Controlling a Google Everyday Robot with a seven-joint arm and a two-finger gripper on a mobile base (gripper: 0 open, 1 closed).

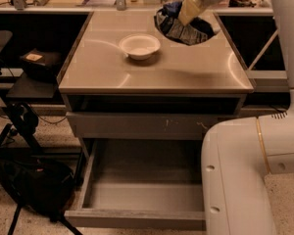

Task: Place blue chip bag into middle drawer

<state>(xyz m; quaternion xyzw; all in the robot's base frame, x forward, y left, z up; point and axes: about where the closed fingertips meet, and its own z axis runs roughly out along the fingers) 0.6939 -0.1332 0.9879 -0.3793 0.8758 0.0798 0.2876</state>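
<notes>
The blue chip bag (182, 27), crinkly dark blue with white print, hangs over the back right of the cabinet top. My gripper (190, 10) comes in from the top right and is shut on the bag's upper part, holding it off the surface. The middle drawer (142, 196) is pulled open at the bottom front, with a smooth grey inside and nothing in it. It lies well below and in front of the bag.
A white bowl (139, 45) stands on the cabinet top (152, 75) left of the bag. A shallower closed drawer front with pale scratches (137, 125) sits above the open drawer. My white arm (245, 175) stands at the drawer's right. A black bag (34, 185) lies on the floor at left.
</notes>
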